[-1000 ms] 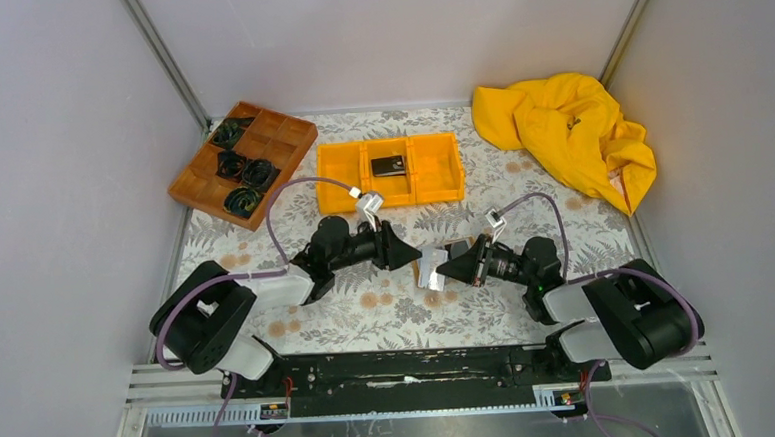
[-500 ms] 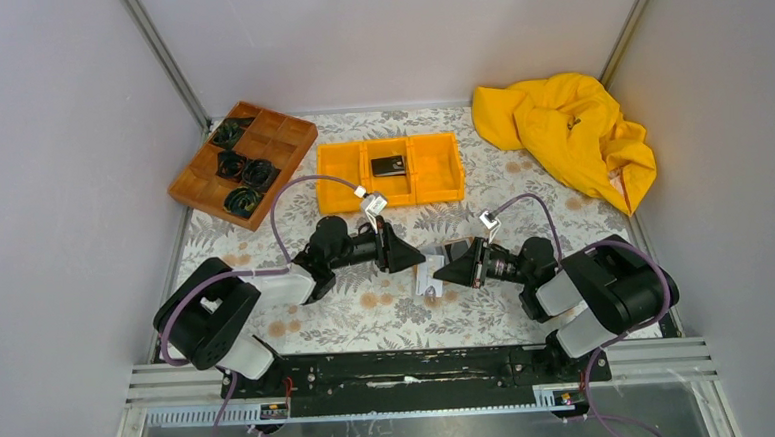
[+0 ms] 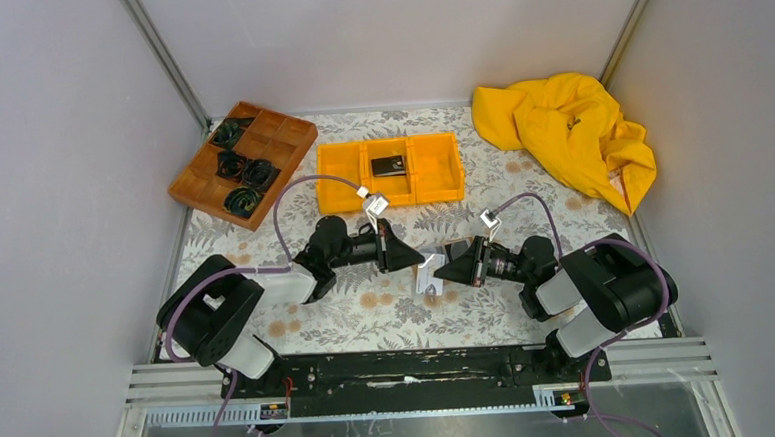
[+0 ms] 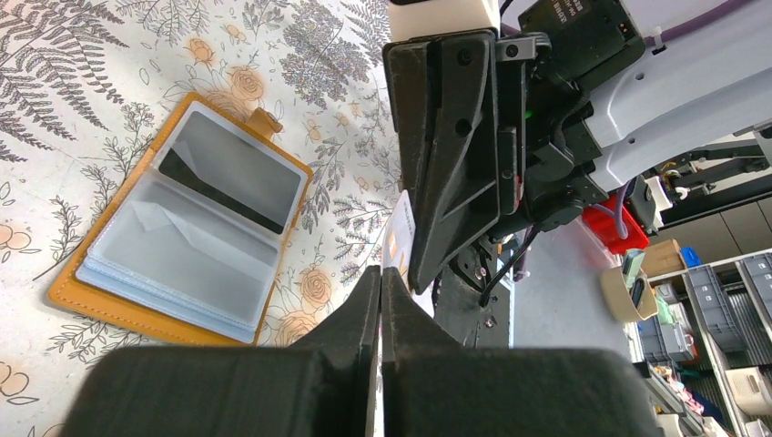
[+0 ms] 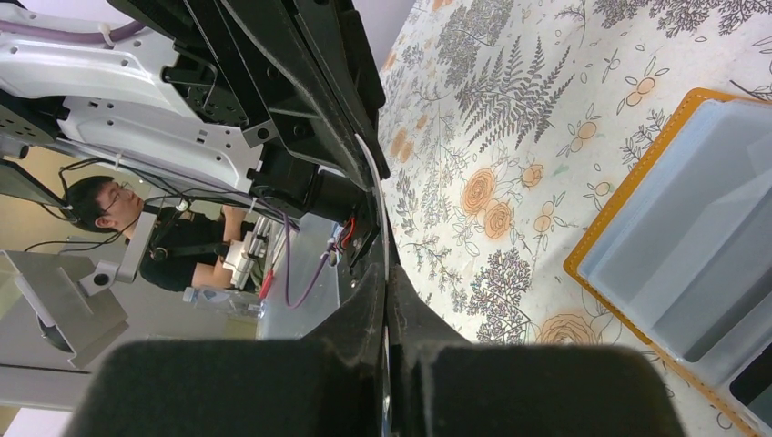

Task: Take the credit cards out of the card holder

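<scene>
Orange-tan card holder [image 4: 187, 241] is laid open on the table [image 4: 91, 91]. A pale card [image 4: 401, 238] is held up near it. The card should be gripped firmly and not bent. The right gripper [image 3: 439, 271] is clamped on it. The left gripper [image 4: 380, 278] is shut, but on what cannot be told.

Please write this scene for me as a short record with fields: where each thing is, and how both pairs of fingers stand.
card holder: open on the table, grey pockets facing up
pale card: on edge between the two arms
left fingers: shut, tips at the pale card; grip unclear
right fingers: shut on the pale card
orange bin: black card in the middle compartment
wooden tray: back left
yellow cloth: back right
</scene>
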Motion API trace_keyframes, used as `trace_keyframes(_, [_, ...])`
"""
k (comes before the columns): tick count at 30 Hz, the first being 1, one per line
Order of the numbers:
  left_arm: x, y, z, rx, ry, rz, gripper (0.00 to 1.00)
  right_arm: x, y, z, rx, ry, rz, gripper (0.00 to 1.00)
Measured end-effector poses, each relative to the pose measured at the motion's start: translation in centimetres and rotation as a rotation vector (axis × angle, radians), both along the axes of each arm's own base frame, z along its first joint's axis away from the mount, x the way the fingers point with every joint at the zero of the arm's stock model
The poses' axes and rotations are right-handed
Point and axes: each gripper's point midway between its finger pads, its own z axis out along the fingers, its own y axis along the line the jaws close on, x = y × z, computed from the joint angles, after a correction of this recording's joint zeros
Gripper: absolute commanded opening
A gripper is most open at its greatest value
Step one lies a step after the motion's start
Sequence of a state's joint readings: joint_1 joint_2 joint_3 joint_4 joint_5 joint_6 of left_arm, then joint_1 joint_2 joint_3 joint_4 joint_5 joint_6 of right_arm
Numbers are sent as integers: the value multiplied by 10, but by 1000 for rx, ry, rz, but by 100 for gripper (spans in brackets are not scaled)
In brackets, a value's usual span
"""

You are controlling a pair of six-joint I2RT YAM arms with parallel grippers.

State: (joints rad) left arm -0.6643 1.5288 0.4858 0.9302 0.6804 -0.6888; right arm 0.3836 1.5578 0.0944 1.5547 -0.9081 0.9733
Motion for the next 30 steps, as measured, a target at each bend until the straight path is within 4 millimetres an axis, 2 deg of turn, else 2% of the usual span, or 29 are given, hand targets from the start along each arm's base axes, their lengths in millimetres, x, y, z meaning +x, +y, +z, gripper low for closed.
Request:
trace_keyframes(1, [0, 0, 0, -2, 0, 0, 0, 0, 0, 0, 0, 0, 0, 29])
trace_keyframes(3, [0, 0, 1, -5, 0, 1, 0, 0, 0, 0, 0, -2, -2, 22])
trace_keyframes(4, [1, 0, 1, -6, -1, 6, 0, 0, 0, 1, 1, -4, -1, 22])
trace_keyframes(7, [1, 2, 1, -6, -1, 19, 0, 0, 0, 0, 1, -2, -1, 30])
trace_keyframes(11, [1, 6, 2, -11, -4, 45, 0, 0, 0, 1, 2, -3, -2, 31])
trace_keyframes(12, [1, 8, 2, -13, -3, 55, 0, 1, 0, 1, 3, -5, -3, 23])
trace_keyframes(13, [2, 10, 2, -15, 0, 64, 0, 1, 0, 1, 3, -5, -5, 9])
trace_keyframes(14, [2, 12, 3, -18, 3, 73, 0, 1, 0, 1, 3, -4, -5, 1])
trace_keyframes(22, [4, 16, 6, -30, 6, 92, 0, 3, 1, 2, 6, -7, -8, 0])
trace_keyframes(23, [4, 16, 6, -30, 6, 94, 0, 3, 1, 2, 7, -8, -8, 2])
trace_keyframes(25, [4, 17, 7, -32, 2, 102, 0, 4, 1, 3, 9, -10, -8, 16])
trace_keyframes(30, [9, 28, 15, -48, -22, 159, 0, 6, 3, 0, 7, 13, -3, 29])
